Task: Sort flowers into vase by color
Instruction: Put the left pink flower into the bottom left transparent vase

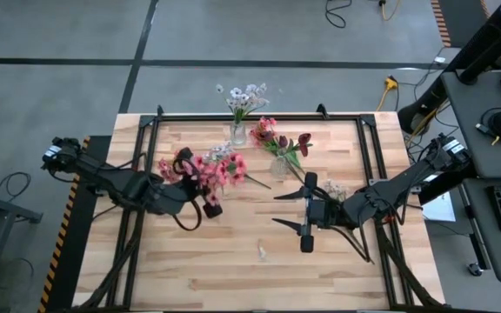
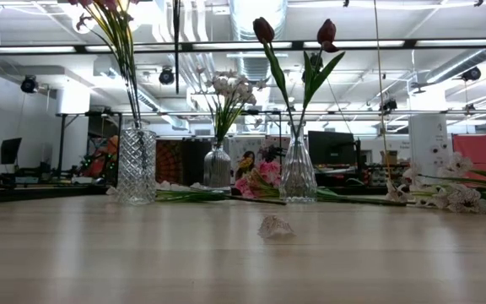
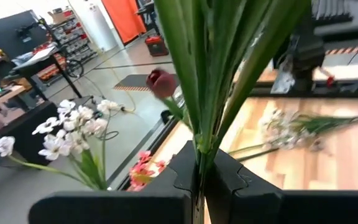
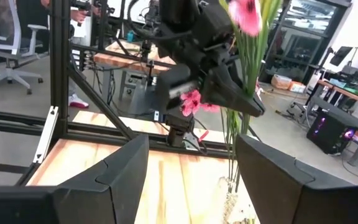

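Your pink flowers (image 1: 209,169) stand left of the worktop's (image 1: 233,269) middle, stems pinched in the left gripper (image 3: 199,180), over a cut-glass vase (image 2: 137,165); red tulips (image 1: 287,144) and white blossoms (image 1: 245,97) fill vases near the far edge; the right gripper (image 1: 290,209) hovers spread and empty near the middle, loose white flowers (image 1: 335,188) just beside it.

This is a robot lab or workshop. A wooden bench (image 1: 233,269) stands on a grey floor (image 1: 50,87), with cables, computer screens (image 2: 332,148), an office chair (image 4: 14,50) and long ceiling lights (image 2: 74,49) around it.
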